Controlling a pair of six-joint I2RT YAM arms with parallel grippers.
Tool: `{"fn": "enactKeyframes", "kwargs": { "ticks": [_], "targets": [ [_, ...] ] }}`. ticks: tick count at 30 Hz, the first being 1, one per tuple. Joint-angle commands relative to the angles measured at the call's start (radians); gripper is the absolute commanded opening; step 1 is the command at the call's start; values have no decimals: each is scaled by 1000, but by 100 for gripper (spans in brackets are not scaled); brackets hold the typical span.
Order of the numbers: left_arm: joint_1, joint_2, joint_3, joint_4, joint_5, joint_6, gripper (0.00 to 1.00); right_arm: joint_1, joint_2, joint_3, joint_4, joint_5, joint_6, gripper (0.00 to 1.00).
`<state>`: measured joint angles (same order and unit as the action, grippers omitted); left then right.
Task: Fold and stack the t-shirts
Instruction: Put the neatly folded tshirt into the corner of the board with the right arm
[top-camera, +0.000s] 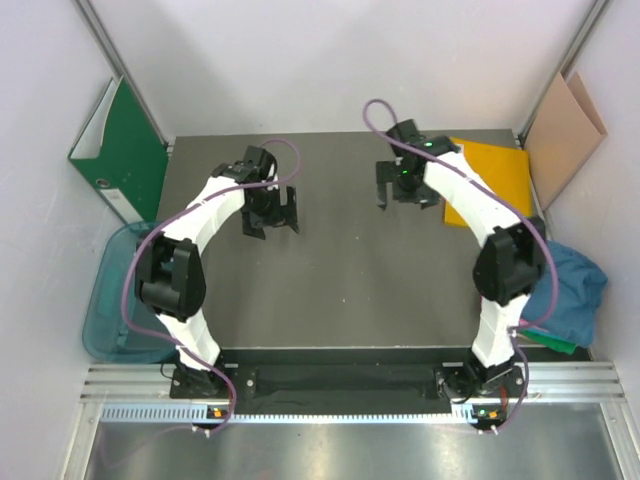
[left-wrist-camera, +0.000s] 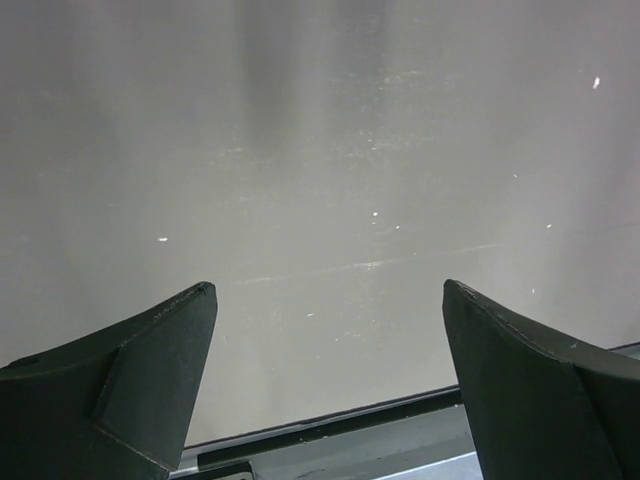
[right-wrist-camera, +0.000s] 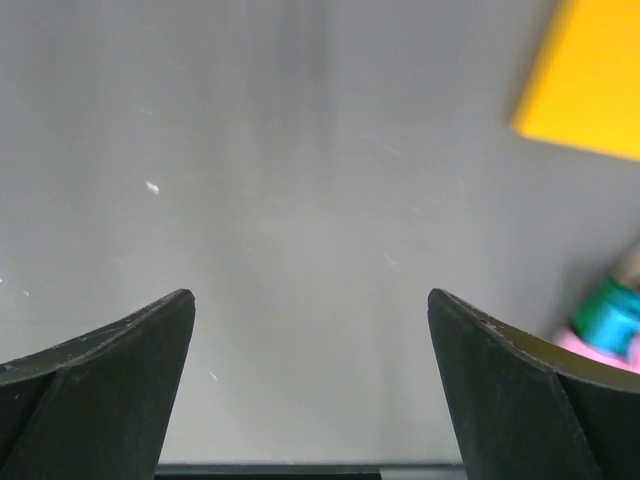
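A dark blue t-shirt (top-camera: 578, 287) lies crumpled at the table's right edge, beside the right arm's elbow. A small blurred patch of pink and teal-green (right-wrist-camera: 612, 328) shows at the right edge of the right wrist view; I cannot tell what it is. My left gripper (top-camera: 273, 226) (left-wrist-camera: 330, 290) is open and empty over the bare dark table at the back left. My right gripper (top-camera: 398, 197) (right-wrist-camera: 310, 295) is open and empty over the bare table at the back centre-right. No cloth is between either pair of fingers.
A flat orange-yellow rectangle (top-camera: 495, 165) (right-wrist-camera: 590, 80) lies at the back right, just right of the right gripper. A green binder (top-camera: 120, 150) leans on the left wall, and a brown cardboard sheet (top-camera: 565, 125) on the right wall. A translucent teal bin (top-camera: 110, 300) sits off the table's left edge.
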<state>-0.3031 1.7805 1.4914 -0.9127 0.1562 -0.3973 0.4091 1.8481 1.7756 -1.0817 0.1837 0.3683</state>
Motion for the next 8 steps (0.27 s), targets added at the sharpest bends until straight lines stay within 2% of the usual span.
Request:
{"fn": "enactKeyframes", "kwargs": {
  "ticks": [1, 5, 8],
  "targets": [
    [31, -64, -3, -20, -23, 12, 99, 115, 177, 106, -17, -16, -11, 100],
    [67, -81, -49, -5, 15, 17, 99, 212, 275, 159, -12, -20, -9, 100],
    [90, -87, -69, 8, 16, 21, 99, 232, 267, 144, 18, -32, -5, 100]
  ]
}}
